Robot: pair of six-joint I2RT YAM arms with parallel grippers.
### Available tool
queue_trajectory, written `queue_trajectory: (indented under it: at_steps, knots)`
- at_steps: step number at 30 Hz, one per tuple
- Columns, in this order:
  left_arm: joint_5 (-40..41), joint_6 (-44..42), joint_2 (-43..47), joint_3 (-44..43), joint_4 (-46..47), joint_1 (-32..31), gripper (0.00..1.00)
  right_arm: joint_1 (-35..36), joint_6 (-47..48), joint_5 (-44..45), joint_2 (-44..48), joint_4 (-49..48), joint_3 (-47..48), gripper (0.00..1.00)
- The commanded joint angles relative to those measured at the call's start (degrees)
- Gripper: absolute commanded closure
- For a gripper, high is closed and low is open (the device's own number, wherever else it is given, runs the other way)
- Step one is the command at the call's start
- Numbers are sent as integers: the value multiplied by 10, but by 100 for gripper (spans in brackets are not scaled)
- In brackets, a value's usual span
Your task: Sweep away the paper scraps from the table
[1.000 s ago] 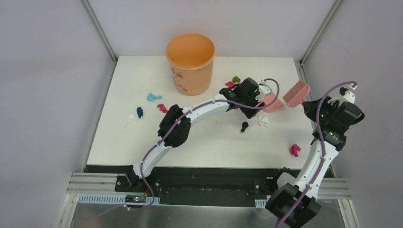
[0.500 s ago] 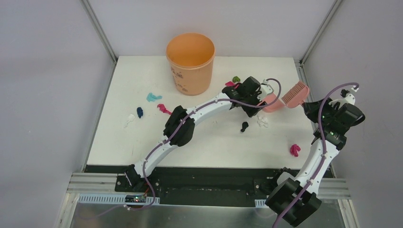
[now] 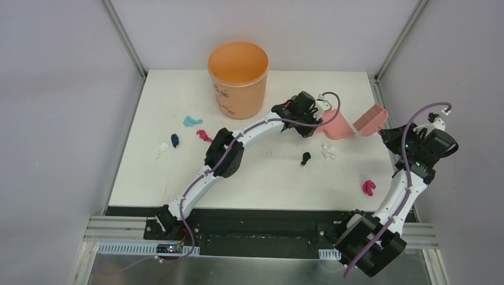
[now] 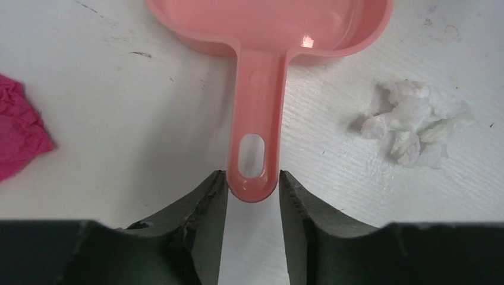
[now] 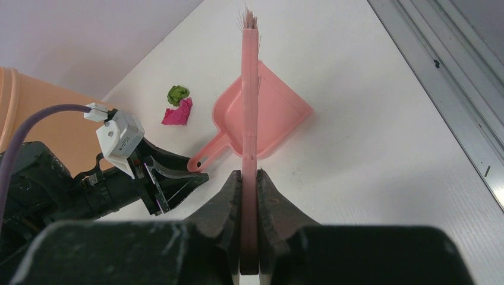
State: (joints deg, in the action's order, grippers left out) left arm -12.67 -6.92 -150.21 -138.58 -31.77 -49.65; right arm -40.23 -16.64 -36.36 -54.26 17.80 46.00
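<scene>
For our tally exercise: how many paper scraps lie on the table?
9. Left side: teal scrap, magenta scrap, dark blue scrap, white scrap. Centre: black scrap, second white scrap. Right front: second magenta scrap. By the left gripper: green scrap, third magenta scrap. More may be hidden.

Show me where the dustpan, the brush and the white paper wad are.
dustpan (image 4: pixel 267 24), left wrist view, on the pan's bare floor.
brush (image 5: pixel 249 119), right wrist view, on its narrow back edge.
white paper wad (image 4: pixel 413 122), left wrist view, on its crumpled middle.
</scene>
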Motion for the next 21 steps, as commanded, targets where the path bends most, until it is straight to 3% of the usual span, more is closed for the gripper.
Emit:
queue_trajectory:
  at_steps: [1,3,5,11,17,19,21]
  knots:
    - [-43,4,47,29,55,-4,60,-7,-3,-18,-9,-37,-1,100]
    - [-43,6,46,25,60,-4,49,-8,-4,-22,-12,-36,-1,100]
    - [-45,0,38,12,61,-4,47,-11,-5,-24,-12,-36,-2,100]
    - [-51,-30,-30,-94,56,-2,53,-14,-7,-35,-17,-35,-3,100]
    - [-61,-33,-26,-70,63,-1,65,-28,-8,-44,-19,-34,-5,100]
    - [-58,-36,-22,-66,63,-2,63,-28,-10,-48,-26,-36,-3,100]
    - [-53,-40,-18,-60,63,-2,53,-28,-13,-53,-31,-35,-2,100]
